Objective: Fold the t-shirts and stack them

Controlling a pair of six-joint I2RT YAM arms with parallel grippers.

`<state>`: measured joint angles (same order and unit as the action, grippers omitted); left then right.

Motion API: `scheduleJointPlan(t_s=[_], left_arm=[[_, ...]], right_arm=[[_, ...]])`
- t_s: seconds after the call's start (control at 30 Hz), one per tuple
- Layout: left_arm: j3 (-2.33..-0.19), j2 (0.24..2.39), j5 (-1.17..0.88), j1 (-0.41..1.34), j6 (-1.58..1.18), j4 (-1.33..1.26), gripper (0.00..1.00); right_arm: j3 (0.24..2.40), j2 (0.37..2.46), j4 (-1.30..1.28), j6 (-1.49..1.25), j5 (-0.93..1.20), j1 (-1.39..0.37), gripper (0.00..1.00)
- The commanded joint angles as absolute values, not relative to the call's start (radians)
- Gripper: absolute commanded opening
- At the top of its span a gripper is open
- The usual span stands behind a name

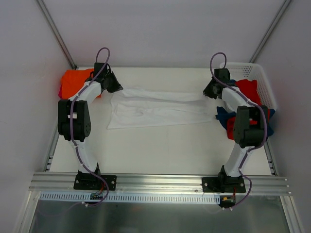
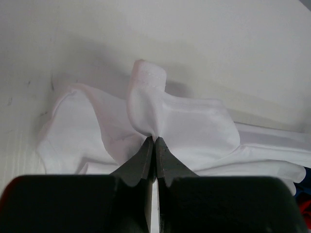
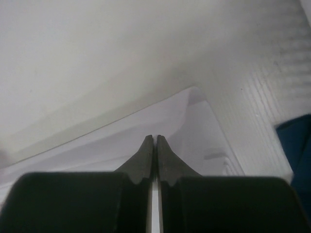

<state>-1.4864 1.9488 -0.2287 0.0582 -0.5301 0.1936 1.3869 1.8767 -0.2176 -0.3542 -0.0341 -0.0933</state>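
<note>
Bright, even, soft-shadowed light; both wrist views are hazy, the white t-shirt (image 2: 184, 126) nearly washed out.

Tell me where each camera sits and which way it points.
Top external: above and behind the arms, looking down at the table; both arms and bases show.
Left wrist: on the left arm, looking along the shut left gripper at the bunched white t-shirt it pinches.
Right wrist: on the right arm, looking along the shut right gripper at that shirt's flat edge it grips.
Shared: all three show the white t-shirt.
</note>
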Motion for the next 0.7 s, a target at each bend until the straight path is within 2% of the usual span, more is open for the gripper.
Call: scheduleJointPlan(t_s=[0.0, 0.43, 0.47, 0.5, 0.53, 0.57, 0.6, 0.67], left_arm=[[-1.401, 1.829, -0.179, 0.054, -0.491, 0.155, 0.0], [-1.147, 1.701, -0.153, 0.086, -0.526, 0.097, 0.0], [-1.114, 1.691, -0.144, 0.092, -0.537, 0.095, 0.0], [-1.095, 1.665, -0.135, 0.098, -0.544, 0.095, 0.01], [-1.08, 1.654, -0.103, 0.106, -0.56, 0.095, 0.1], [-1.042, 1.625, -0.085, 0.126, -0.569, 0.095, 0.26], [-1.02, 1.608, -0.066, 0.135, -0.58, 0.095, 0.57], [-0.96, 1.548, -0.006, 0.162, -0.601, 0.098, 0.79]], right_arm=[[1.342, 1.783, -0.195, -0.328, -0.089, -0.095, 0.01], [1.275, 1.778, -0.239, -0.311, -0.146, -0.095, 0.01], [1.276, 1.778, -0.251, -0.316, -0.156, -0.095, 0.07], [1.269, 1.778, -0.262, -0.319, -0.172, -0.097, 0.46], [1.263, 1.772, -0.281, -0.325, -0.205, -0.097, 0.75], [1.255, 1.766, -0.287, -0.337, -0.221, -0.097, 0.94], [1.24, 1.763, -0.307, -0.342, -0.235, -0.097, 0.99], [1.223, 1.743, -0.327, -0.359, -0.271, -0.097, 0.99]])
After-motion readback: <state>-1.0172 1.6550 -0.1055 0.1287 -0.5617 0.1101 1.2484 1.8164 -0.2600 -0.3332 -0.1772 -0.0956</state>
